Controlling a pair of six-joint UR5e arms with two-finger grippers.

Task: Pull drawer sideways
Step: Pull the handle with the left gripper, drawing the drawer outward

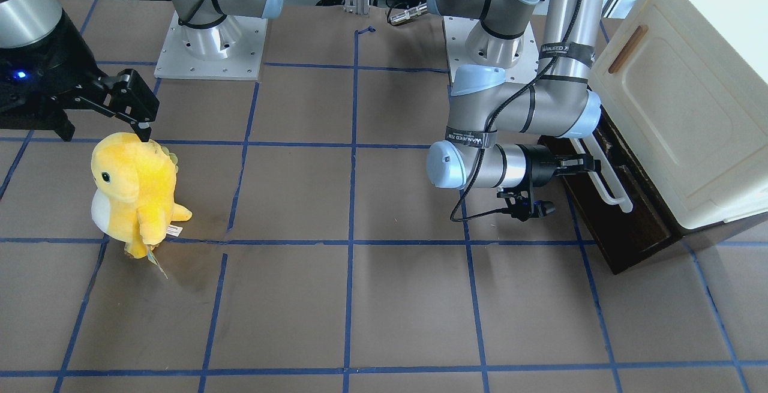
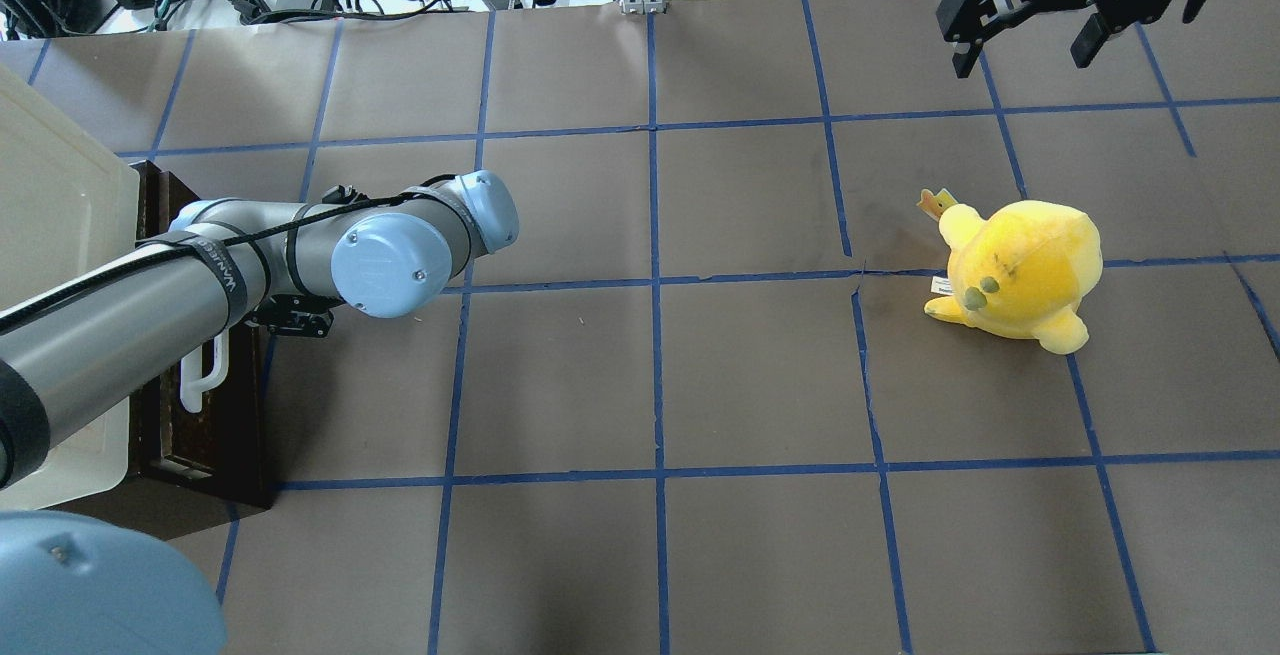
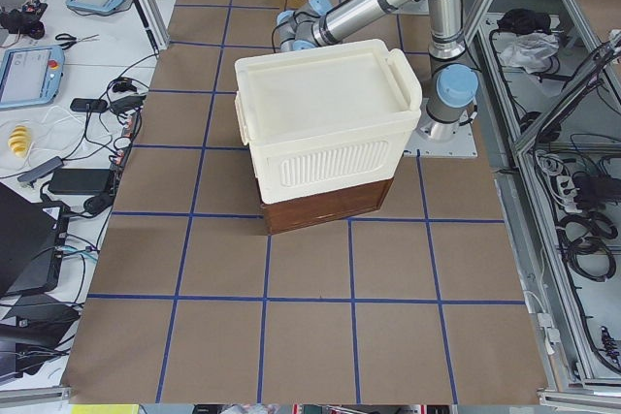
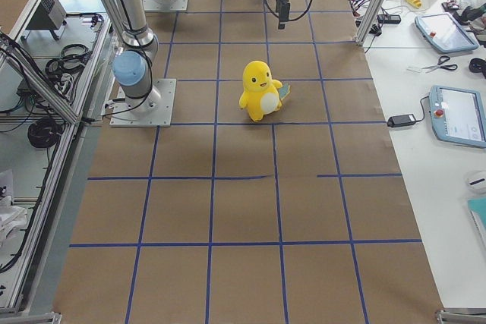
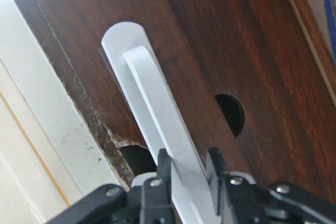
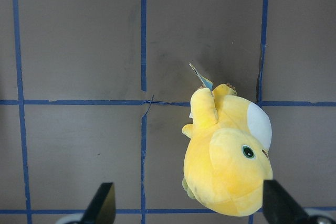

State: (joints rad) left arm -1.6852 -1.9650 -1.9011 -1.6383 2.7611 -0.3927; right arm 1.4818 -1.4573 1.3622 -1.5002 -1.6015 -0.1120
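**Left gripper (image 5: pixel 188 163) clamped on the drawer's bar, set for a sideways pull**
In the overhead view the drawer (image 1: pixel 630 231) sits at 9 o'clock under the cream cabinet (image 1: pixel 678 111). The left gripper's jaws are pinched onto the white handle (image 5: pixel 157 114), probably so the arm's pull drags the drawer out. The right gripper (image 2: pixel 1025 50) hangs wide open and empty at 1 o'clock, seemingly parked clear. The plush toy (image 1: pixel 135 192) stands at 3 o'clock. Count: one drawer, handle, cabinet and plush; two grippers.
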